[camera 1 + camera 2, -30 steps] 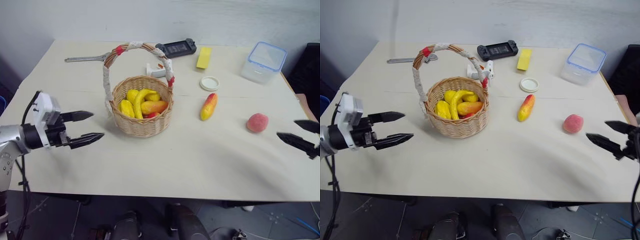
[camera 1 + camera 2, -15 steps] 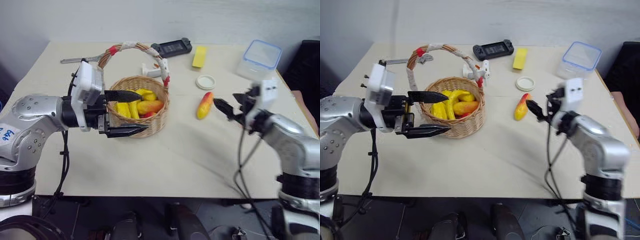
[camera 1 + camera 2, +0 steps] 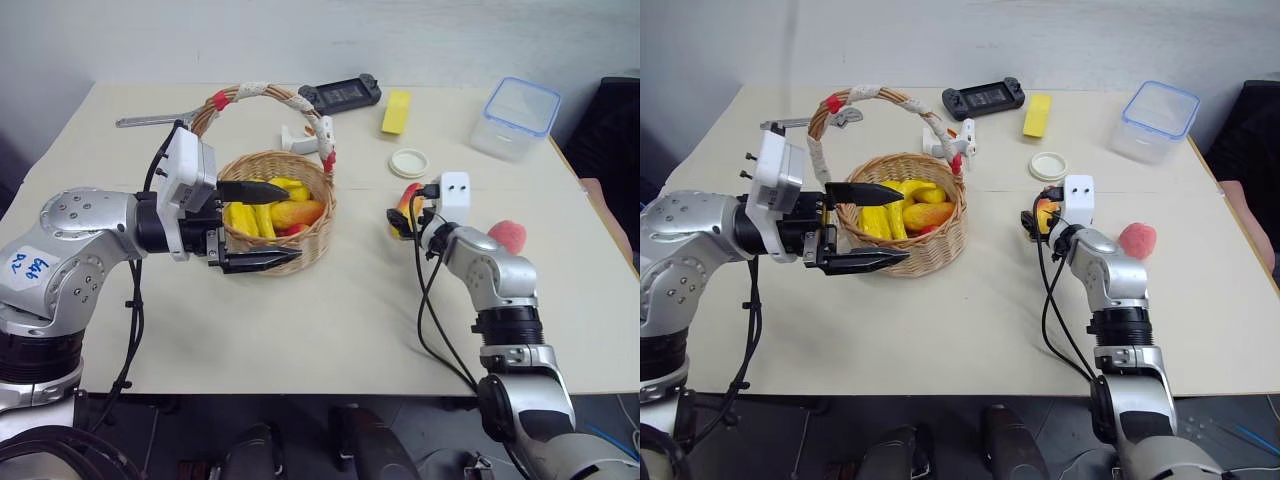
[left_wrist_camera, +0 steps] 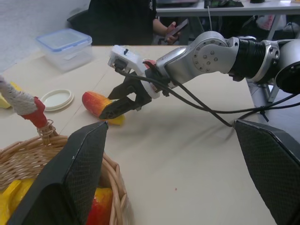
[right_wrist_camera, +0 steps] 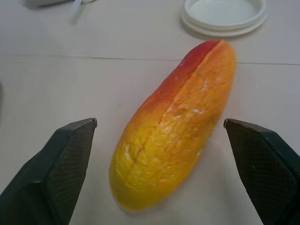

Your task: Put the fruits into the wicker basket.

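— Right claw (image 4: 115, 105), fingers spread wide and empty, straddles the mango-like fruit (image 5: 176, 126) lying on the surface (image 3: 330, 330) beside the wicker basket (image 3: 300, 250).
— Best centred over its middle before closing; left claw (image 3: 255, 225) gapes empty at the basket rim.

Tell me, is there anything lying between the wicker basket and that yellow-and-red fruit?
No. In the left eye view, only bare table lies between the wicker basket and the mango-like fruit.

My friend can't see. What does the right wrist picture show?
A long yellow fruit with a red end lies on the pale table, between the two open black fingers of the right hand. A round white lid sits beyond it.
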Available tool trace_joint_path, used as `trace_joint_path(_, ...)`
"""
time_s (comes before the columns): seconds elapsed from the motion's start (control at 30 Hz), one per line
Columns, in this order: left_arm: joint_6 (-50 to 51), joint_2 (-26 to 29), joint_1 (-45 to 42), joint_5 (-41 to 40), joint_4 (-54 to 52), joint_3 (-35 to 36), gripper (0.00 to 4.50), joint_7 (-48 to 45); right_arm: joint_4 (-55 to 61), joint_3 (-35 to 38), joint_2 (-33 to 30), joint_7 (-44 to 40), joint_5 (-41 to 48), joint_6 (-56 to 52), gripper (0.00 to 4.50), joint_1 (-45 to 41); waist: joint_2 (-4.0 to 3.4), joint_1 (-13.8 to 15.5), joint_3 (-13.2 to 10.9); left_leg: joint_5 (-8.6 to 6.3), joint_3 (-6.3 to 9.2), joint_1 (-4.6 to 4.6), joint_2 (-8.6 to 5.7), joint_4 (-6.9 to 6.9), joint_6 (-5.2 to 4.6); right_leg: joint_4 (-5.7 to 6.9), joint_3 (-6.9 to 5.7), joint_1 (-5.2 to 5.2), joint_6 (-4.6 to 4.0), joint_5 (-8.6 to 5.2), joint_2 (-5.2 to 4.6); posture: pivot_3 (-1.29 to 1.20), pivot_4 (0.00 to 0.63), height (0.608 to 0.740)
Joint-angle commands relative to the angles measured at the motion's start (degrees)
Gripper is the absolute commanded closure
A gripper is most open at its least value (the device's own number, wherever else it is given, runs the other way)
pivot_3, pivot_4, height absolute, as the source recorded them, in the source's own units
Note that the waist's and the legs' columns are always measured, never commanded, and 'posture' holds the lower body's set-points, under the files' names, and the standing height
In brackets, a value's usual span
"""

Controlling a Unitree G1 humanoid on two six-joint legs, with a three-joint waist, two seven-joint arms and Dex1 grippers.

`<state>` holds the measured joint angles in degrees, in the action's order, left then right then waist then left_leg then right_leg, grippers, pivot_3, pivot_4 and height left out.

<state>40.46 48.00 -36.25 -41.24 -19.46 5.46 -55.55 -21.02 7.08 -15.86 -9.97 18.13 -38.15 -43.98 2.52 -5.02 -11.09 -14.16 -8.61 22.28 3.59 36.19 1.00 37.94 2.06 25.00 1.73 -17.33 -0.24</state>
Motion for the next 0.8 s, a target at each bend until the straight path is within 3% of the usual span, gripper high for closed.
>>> trace_joint_path(0.03, -0.49, 0.68, -0.69, -0.04, -1.6, 1.83, 0.0, 0.64, -5.82, -0.23, 0.42, -1.58, -1.87, 4.75, 0.01, -2.98, 0.0, -0.02, 0.0, 0.0, 0.0, 0.0, 0.0, 0.0, 0.0, 0.0, 0.0, 0.0, 0.0, 0.0, 0.0, 0.0, 0.15, 0.74)
trace_joint_path(0.13, 0.1, 0.96, -0.05, -0.38, -2.17, 2.63, 0.0, 1.4, -10.92, -0.28, 0.79, -2.57, -3.12, 8.18, 0.59, -4.81, 0.0, -0.17, 0.0, 0.0, -0.01, 0.01, 0.0, -0.01, -0.01, 0.0, 0.01, 0.02, 0.0, 0.0, 0.0, 0.0, 0.15, 0.74)
trace_joint_path(0.33, 0.13, 1.93, 1.52, 0.25, -2.17, 3.62, 0.0, 2.1, -11.73, -0.09, 0.19, -4.93, -4.44, 12.02, 2.49, -4.51, 0.0, -0.45, 0.0, 0.0, -0.01, 0.03, 0.01, -0.03, 0.0, 0.0, 0.01, 0.05, 0.0, 0.0, 0.0, 0.0, 0.15, 0.74)
trace_joint_path(0.47, -0.25, 2.89, 3.13, 0.78, -1.29, 5.31, 0.0, 2.82, -1.01, -0.07, -2.58, -9.45, -3.16, 9.73, 2.51, 0.45, 0.0, -0.41, 0.0, 0.0, 0.01, 0.03, 0.01, -0.07, 0.01, -0.02, 0.0, 0.05, 0.0, 0.0, -0.01, 0.0, 0.15, 0.74)
trace_joint_path(0.57, -0.64, 3.99, 5.21, 1.32, -0.24, 7.83, 0.0, 3.15, 12.79, -3.35, -9.21, -15.53, -4.07, 5.88, 2.51, 6.77, -0.01, 0.05, -0.01, -0.02, 0.01, 0.1, 0.01, -0.1, 0.02, -0.05, 0.0, 0.12, 0.01, -0.02, -0.02, 0.0, 0.15, 0.74)
trace_joint_path(0.73, 0.71, 6.49, 7.0, -0.42, 0.1, 12.34, 0.0, 2.77, 33.81, -5.88, -21.16, -32.1, 5.44, -3.52, 2.51, 13.59, -0.01, 0.06, -0.02, -0.03, -0.02, 0.16, 0.01, -0.08, 0.02, -0.05, 0.01, 0.21, 0.04, -0.04, -0.03, 0.0, 0.15, 0.74)
trace_joint_path(0.8, 1.46, 7.06, 6.71, -1.19, 0.26, 13.31, 0.0, 2.76, 38.63, -6.38, -23.12, -35.76, 9.7, -7.15, 2.51, 12.89, 0.0, -0.08, -0.02, -0.02, -0.01, 0.1, 0.03, -0.09, 0.04, -0.01, -0.01, 0.19, 0.03, -0.04, 0.02, 0.0, 0.15, 0.74)
